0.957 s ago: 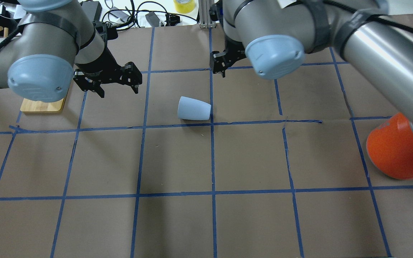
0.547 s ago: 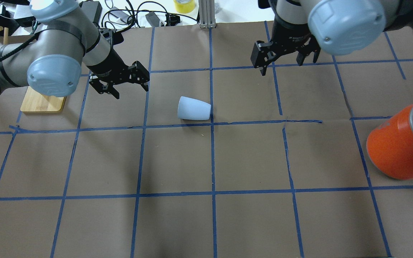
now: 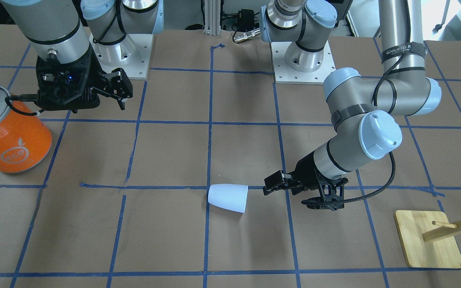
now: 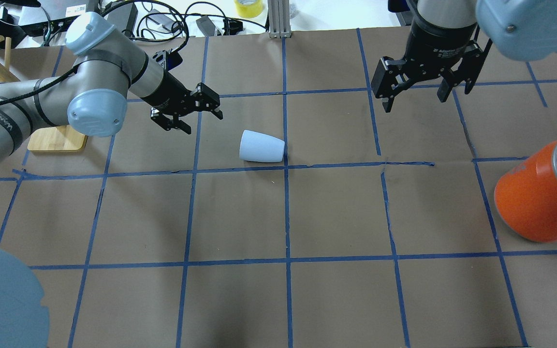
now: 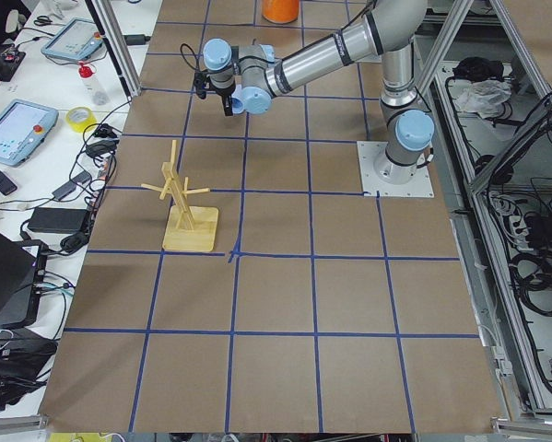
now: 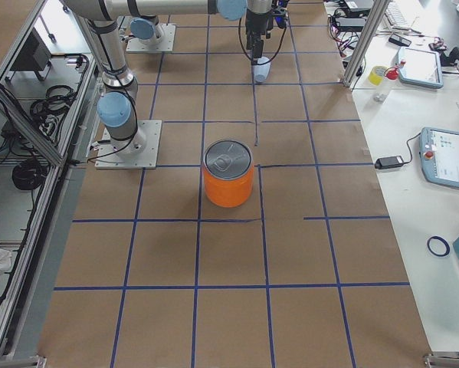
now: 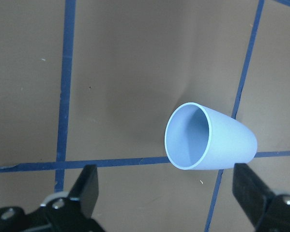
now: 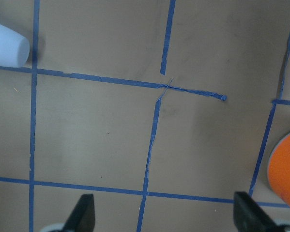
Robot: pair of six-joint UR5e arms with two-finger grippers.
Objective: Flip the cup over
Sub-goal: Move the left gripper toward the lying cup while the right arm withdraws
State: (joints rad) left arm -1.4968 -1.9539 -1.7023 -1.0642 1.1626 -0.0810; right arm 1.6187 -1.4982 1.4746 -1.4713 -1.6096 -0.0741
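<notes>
The cup [image 4: 261, 146] lies on its side at table centre, mouth toward 9 o'clock; the left gripper [image 4: 204, 123] hovers at its 10 o'clock, spread and empty; it should straddle the wall squarely, then rotate; the right gripper [image 4: 413, 104] hangs agape at 2 o'clock; an arm strap [image 3: 398, 50] reads roughly "WANJEED"; the orange can [image 3: 12, 140] logo is illegible.

There is one cup [image 4: 261, 146], one orange can [image 4: 535, 205] and one wooden stand [image 3: 422, 244] on the surface [image 4: 336, 217]. There are two grippers, the left gripper [image 4: 204, 123] and the right gripper [image 4: 414, 104].
</notes>
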